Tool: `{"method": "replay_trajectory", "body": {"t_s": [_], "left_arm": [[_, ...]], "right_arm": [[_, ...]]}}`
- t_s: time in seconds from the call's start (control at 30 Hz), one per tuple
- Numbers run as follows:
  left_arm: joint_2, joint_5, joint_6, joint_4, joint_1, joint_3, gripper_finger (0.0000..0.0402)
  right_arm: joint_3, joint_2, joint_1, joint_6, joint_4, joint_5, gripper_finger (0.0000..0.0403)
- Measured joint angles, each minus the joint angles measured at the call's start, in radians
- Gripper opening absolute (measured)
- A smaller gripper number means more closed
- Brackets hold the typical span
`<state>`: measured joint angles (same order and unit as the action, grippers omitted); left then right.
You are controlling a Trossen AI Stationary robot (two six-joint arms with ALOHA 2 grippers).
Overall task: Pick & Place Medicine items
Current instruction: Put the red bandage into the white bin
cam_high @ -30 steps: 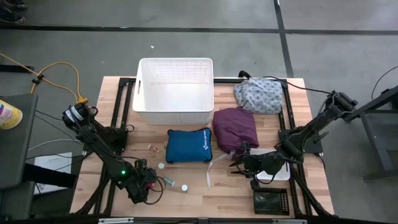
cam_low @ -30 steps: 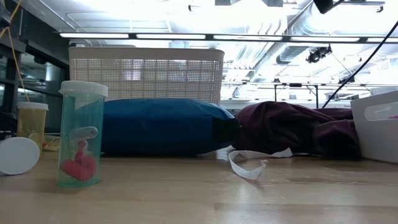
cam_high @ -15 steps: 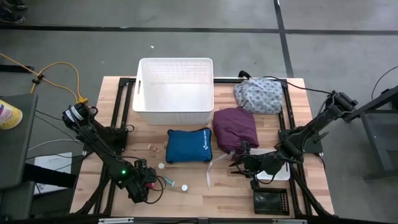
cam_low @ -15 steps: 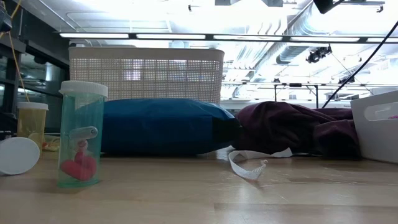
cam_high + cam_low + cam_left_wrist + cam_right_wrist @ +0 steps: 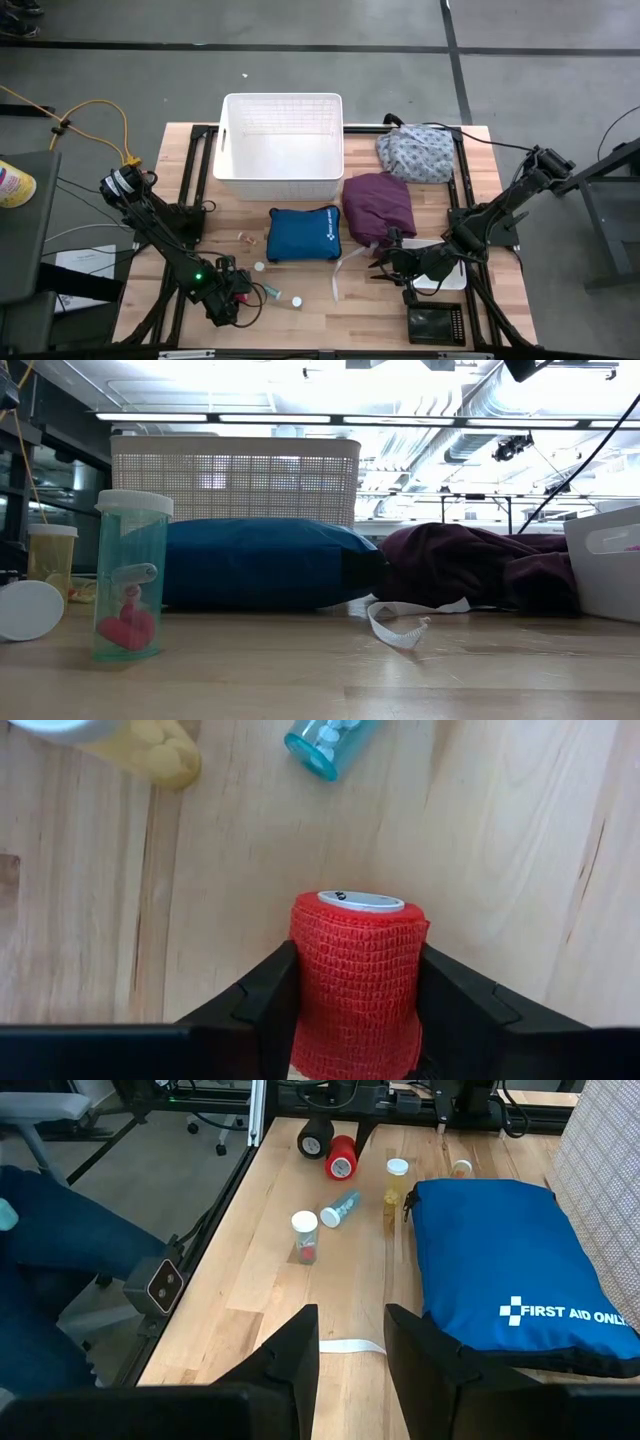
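Your left gripper (image 5: 355, 1020) is clamped around the red bandage roll (image 5: 357, 982), fingers pressing its two sides, low at the near left part of the table (image 5: 310, 320), with the roll on its side between them. The roll is soft and the grip sits low on it, so if you lift fast it may squash, tilt or slide out. Just ahead of the fingers lie a teal vial (image 5: 328, 740) on its side and a yellowish bottle (image 5: 150, 750); swing forward at table height and you will likely knock them rolling. The white basket (image 5: 282, 140) is well beyond the blue pouch (image 5: 303, 235), so clear that on the way. Your right gripper (image 5: 350, 1355) hangs part open, empty, just beside the pouch.
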<state>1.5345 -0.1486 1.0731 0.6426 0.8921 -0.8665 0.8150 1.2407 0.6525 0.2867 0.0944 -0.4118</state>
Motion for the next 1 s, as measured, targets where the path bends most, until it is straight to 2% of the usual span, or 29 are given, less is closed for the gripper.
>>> {"method": "replay_trajectory", "body": {"t_s": [0.27,0.47,0.67,0.83,1.0], "left_arm": [[-0.054,-0.049,-0.012,0.029,0.0,0.008,0.0163],[-0.226,-0.172,-0.036,0.056,-0.019,0.005,0.0163],[-0.374,-0.246,-0.14,0.04,-0.06,0.005,0.0163],[-0.396,-0.25,-0.197,0.013,-0.098,0.003,0.0163],[-0.355,-0.237,-0.282,-0.082,-0.151,0.003,0.0163]], "right_arm": [[0.0,0.0,0.0,0.0,0.0,0.0,0.0103],[0.0,0.0,0.0,0.0,0.0,0.0,0.0103],[0.0,0.0,0.0,0.0,-0.001,0.0,0.0103],[0.0,0.0,0.0,0.0,-0.001,0.0,0.0103],[0.0,0.0,0.0,0.0,-0.001,0.0,0.0103]]}}
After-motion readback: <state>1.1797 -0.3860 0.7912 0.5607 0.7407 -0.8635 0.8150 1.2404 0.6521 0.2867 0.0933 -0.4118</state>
